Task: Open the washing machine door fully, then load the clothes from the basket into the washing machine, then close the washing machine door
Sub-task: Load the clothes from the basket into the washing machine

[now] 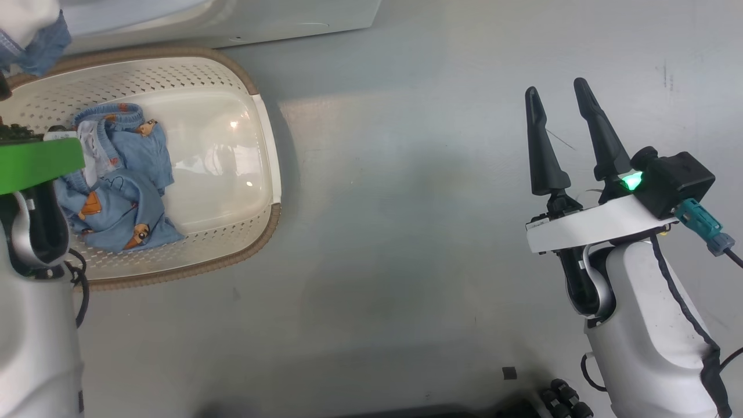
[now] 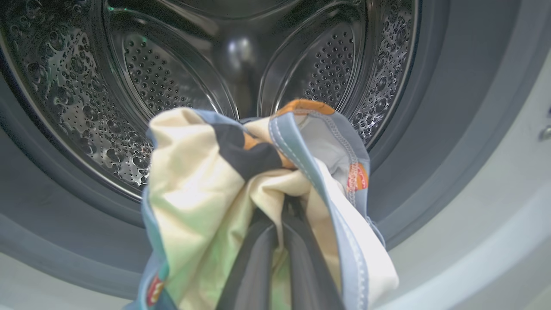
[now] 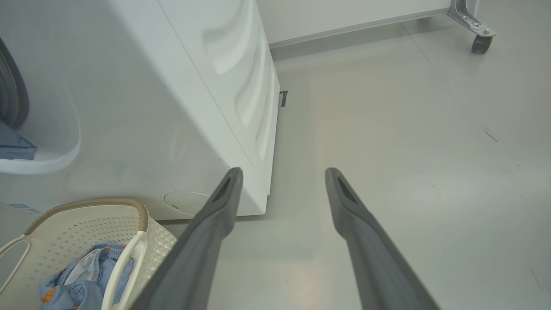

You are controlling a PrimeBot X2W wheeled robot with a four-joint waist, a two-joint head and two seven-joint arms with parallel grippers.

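My left gripper is shut on a cream-beige garment with blue trim. It holds the garment just in front of the washing machine's steel drum, inside the grey gasket. The same garment shows at the head view's top left, above the basket. A light blue bear-print garment lies in the basket's left half. My right gripper stands open over bare floor, well to the right. The right wrist view looks past that gripper at the washing machine and the basket. The washing machine door is out of view.
The basket stands on the grey floor right in front of the washer. A caster wheel of a metal frame stands by the far wall. Some black knobbed parts lie at the bottom edge of the head view.
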